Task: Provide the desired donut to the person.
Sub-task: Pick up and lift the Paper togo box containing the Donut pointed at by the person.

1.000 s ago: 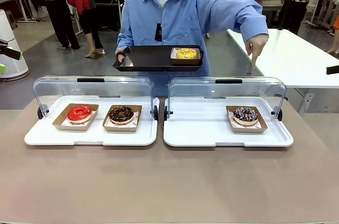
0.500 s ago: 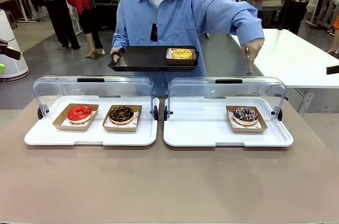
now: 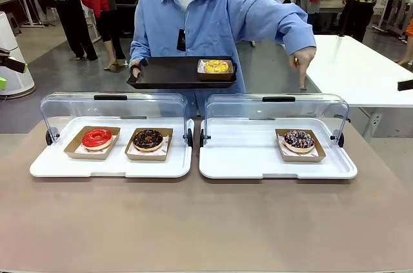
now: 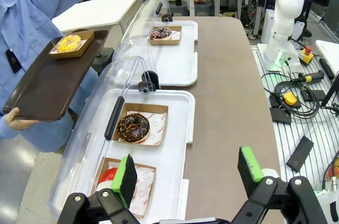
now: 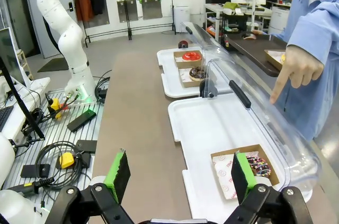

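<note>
Brown surface (image 3: 206, 221) carries two white display cases, both clear lids rolled back, so access from the robot side is open.

Target, judging by the point: sprinkled chocolate donut (image 3: 299, 139). It sits in its cardboard tray (image 3: 301, 154) at the right end of the right case (image 3: 245, 157), alone in there. The person's pointing hand (image 3: 302, 63) hangs above and behind that case's lid (image 3: 277, 108), index finger aimed straight down at it. That's the request.

The person's other hand (image 3: 135, 66) holds a black serving tray (image 3: 168, 73) level at chest height beyond the cases. A yellow donut (image 3: 216, 66) is boxed on it, with bare space beside the box. I read that as the drop-off spot.

Red glazed donut (image 3: 97, 137) and chocolate donut (image 3: 148, 138) sit side by side in the left case, not pointed at.

Right tool (image 5: 180, 173): jaws spread wide, nothing held, hovering back from the surface edge with the sprinkled donut just ahead of one finger. Best placed for the pick.

Left tool (image 4: 188, 173): also wide open and empty, short of the near end of the left case.

Grabbing the cardboard tray's rim looks safer than touching the icing.
</note>
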`<state>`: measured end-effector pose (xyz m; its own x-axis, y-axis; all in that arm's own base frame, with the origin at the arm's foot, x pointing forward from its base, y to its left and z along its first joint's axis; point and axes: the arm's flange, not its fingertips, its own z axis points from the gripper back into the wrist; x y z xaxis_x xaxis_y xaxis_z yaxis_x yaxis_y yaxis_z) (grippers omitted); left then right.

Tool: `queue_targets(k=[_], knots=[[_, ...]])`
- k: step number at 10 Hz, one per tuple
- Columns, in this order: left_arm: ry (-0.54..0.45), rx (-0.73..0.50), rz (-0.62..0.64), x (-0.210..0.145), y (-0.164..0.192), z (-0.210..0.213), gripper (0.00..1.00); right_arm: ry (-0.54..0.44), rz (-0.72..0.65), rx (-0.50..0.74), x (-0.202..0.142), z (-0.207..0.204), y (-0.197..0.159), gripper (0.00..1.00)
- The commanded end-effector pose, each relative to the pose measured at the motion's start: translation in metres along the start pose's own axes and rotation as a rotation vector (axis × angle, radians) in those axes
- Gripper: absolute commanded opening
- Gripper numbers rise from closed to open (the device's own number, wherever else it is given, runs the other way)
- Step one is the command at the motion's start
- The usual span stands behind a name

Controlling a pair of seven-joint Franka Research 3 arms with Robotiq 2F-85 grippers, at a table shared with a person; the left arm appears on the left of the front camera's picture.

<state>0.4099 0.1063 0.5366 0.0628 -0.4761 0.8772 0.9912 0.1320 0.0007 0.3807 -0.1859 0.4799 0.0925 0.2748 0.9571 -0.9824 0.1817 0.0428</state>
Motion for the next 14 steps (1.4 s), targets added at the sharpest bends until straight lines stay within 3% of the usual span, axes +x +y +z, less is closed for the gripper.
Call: queue_targets(k=[1, 2, 4, 5, 8, 11, 14], knots=[[-0.004, -0.003, -0.003, 0.001, -0.001, 0.001, 1.0, 0.0, 0.0, 0.0, 0.0, 0.0, 0.0, 1.0], [-0.004, -0.003, -0.003, 0.001, -0.001, 0.001, 1.0, 0.099, -0.009, -0.041, 0.007, -0.009, -0.003, 1.0], [-0.004, -0.003, -0.003, 0.001, -0.001, 0.001, 1.0, 0.441, -0.043, -0.024, 0.029, -0.041, -0.015, 1.0], [-0.004, -0.003, -0.003, 0.001, -0.001, 0.001, 1.0, 0.565, -0.051, 0.006, 0.044, -0.061, -0.018, 1.0], [-0.004, -0.003, -0.003, 0.001, -0.001, 0.001, 1.0, 0.974, 0.015, 0.064, 0.085, -0.145, -0.02, 1.0], [-0.004, -0.003, -0.003, 0.001, -0.001, 0.001, 1.0, 1.133, -0.023, 0.164, 0.087, -0.22, -0.027, 1.0], [-0.004, -0.003, -0.003, 0.001, -0.001, 0.001, 1.0, 1.15, -0.011, 0.17, 0.079, -0.244, -0.029, 1.0]])
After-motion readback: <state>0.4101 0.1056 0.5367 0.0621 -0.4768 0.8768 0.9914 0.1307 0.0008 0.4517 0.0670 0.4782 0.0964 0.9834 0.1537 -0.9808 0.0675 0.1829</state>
